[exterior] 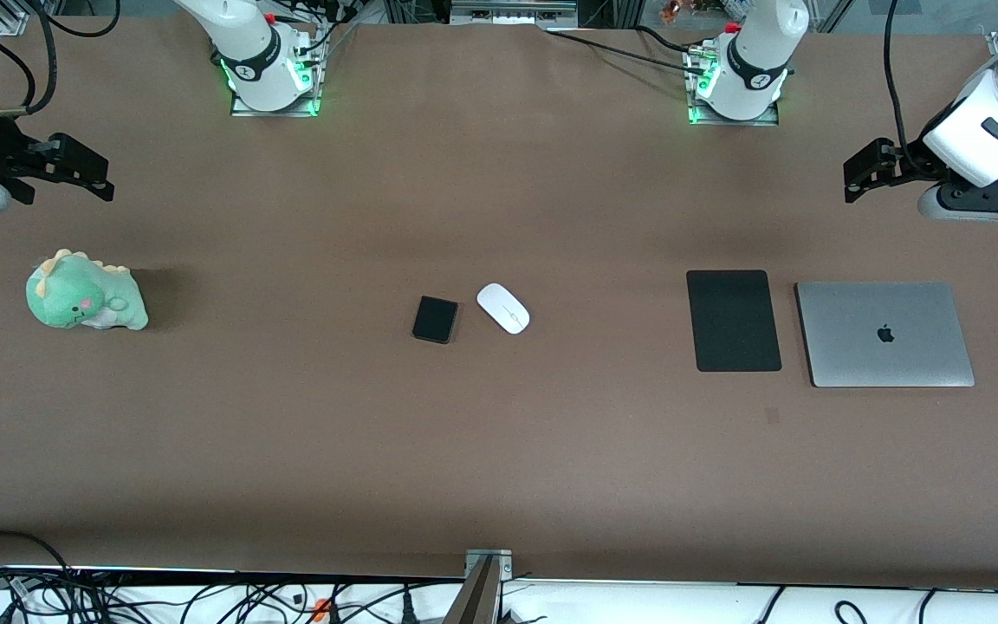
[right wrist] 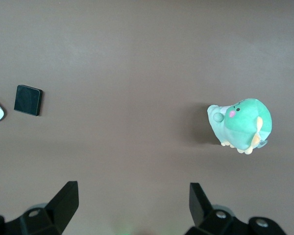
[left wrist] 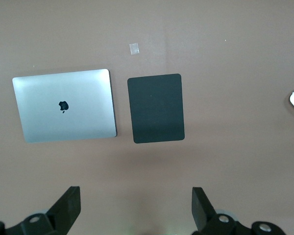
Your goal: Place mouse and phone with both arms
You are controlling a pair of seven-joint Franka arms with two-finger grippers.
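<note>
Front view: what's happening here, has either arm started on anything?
Nothing is being handled. The mouse and phone lie side by side mid-table, untouched. The left gripper hangs open over the table's end near the black pad and laptop; the right gripper hangs open at its end, near the green plush toy.

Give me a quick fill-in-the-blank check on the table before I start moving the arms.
1. The mouse lies beside the ____, mid-table.
2. The black pad lies beside the closed silver ____.
3. The green plush dinosaur sits toward the ____ arm's end of the table.
4. The left hand and right hand both hold ____.

Missing words: phone; laptop; right; nothing
</note>
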